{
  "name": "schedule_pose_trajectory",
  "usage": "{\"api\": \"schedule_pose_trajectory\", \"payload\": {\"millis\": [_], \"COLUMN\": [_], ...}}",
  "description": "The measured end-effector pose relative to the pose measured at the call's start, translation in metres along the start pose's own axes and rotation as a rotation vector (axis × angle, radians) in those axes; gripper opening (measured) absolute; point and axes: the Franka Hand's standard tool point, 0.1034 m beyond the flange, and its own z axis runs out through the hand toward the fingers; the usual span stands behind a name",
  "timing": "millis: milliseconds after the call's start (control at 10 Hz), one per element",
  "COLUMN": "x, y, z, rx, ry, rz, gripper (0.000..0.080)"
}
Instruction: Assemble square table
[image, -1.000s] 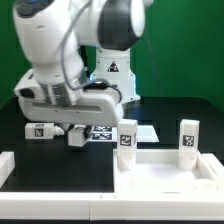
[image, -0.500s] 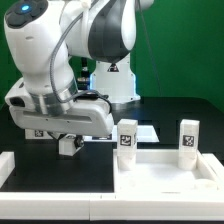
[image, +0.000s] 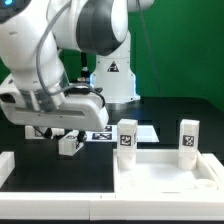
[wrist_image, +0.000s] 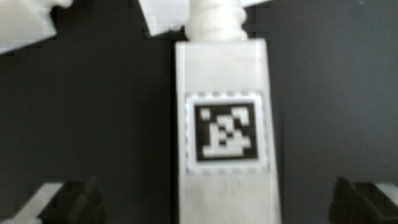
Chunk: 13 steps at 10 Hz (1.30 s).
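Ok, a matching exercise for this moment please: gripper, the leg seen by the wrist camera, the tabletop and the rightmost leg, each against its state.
1 gripper
2 leg in the wrist view
3 tabletop
4 rightmost leg

A standing upright
B open
C flat, rim up
D lying between the fingers, untouched

Pairs: 1-B, 2-D, 3-C, 4-A

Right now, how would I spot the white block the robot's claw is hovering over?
Find the white robot arm on the exterior view's left and follow it down to its gripper. Between its open fingers lies one white leg, flat on the black table; the two legs on the table top stand upright.
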Motion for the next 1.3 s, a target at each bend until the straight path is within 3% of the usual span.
{"api": "schedule_pose_trajectory", "payload": {"millis": [200,400,500,700,800,1100,1300], "x": [-0.007,-0.008,0.0,0.013,0.023,0.025,0.015], "y": [-0.002,-0.001,0.0,-0.004,-0.003,-0.003,-0.007], "z": [-0.015,-0.009,-0.012,-0.033,-0.034,-0.029,-0.006], "rx": [0.027,0.036,0.037,0.047,0.044,0.04,0.036], "ry": [-0.098,-0.235,-0.315,-0.472,-0.494,-0.475,-0.505], "rz": [-0.005,0.003,0.006,-0.01,-0.019,-0.011,0.019], "gripper": [0.0647,0.0649,0.0649,0.0649,0.0649,0.0649,0.0649]}}
